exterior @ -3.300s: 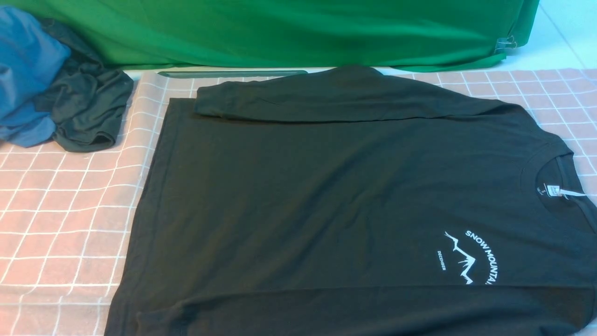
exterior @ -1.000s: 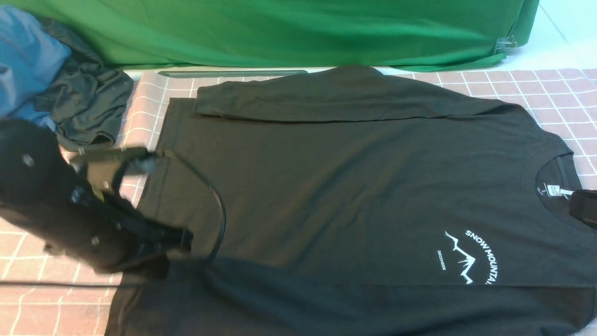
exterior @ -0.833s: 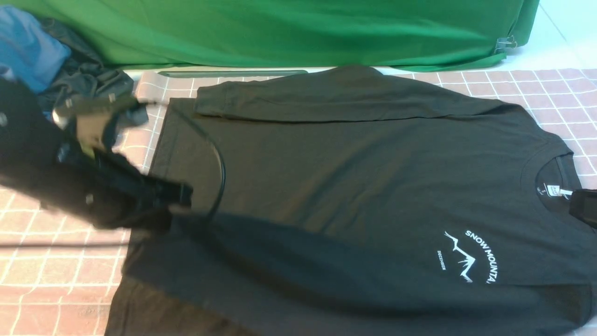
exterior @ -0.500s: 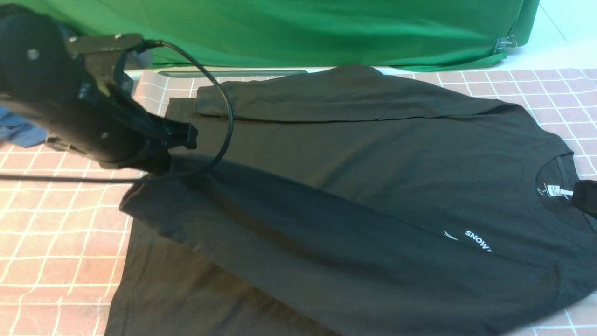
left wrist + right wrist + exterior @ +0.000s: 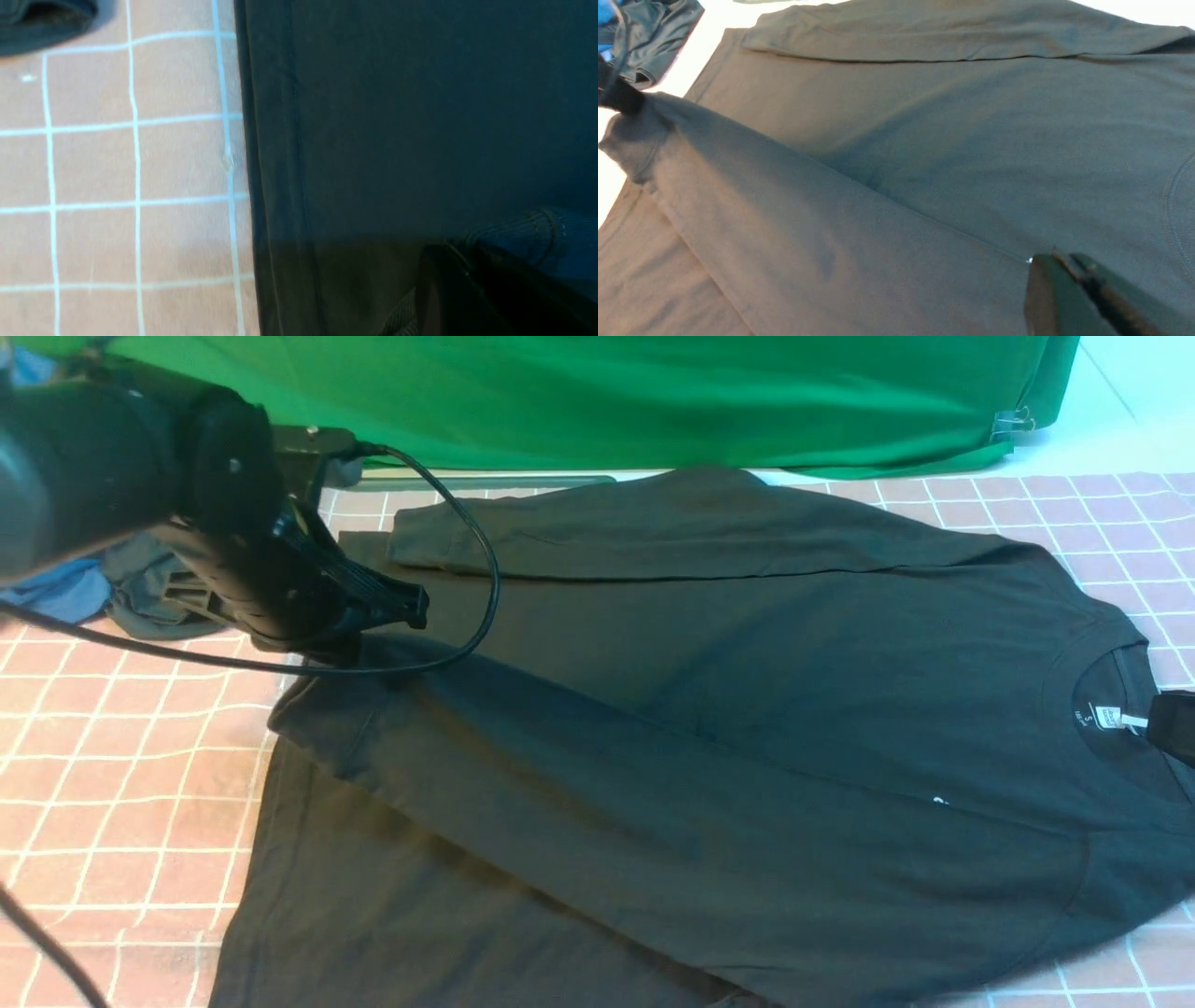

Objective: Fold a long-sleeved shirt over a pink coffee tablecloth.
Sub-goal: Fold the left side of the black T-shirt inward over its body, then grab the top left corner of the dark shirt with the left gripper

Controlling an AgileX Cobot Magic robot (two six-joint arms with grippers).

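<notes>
The pink tablecloth [image 5: 103, 784], with its thin white grid, covers the counter from the left side to the right. At the far left a blue cloth [image 5: 61, 590] lies bunched against a smaller dark garment [image 5: 145, 583], both partly hidden by the left arm [image 5: 215, 504]. A black cable [image 5: 420, 667] loops from that arm and crosses in front of the shirt [image 5: 747, 663]. The black shirt is spread on the tablecloth from left of centre to the right side, its neck to the right. The left fingers [image 5: 444, 289] pinch the near sleeve [image 5: 560, 803] by its cuff end and hold it slantwise over the body, hiding most of the white print. Beyond the counter hangs a green cloth [image 5: 653, 401], with a clip [image 5: 1011, 423] at its right end beside a pale surface [image 5: 1111, 406]. Near the neck opening, the right fingers [image 5: 1045, 298] are pressed together, holding nothing.
</notes>
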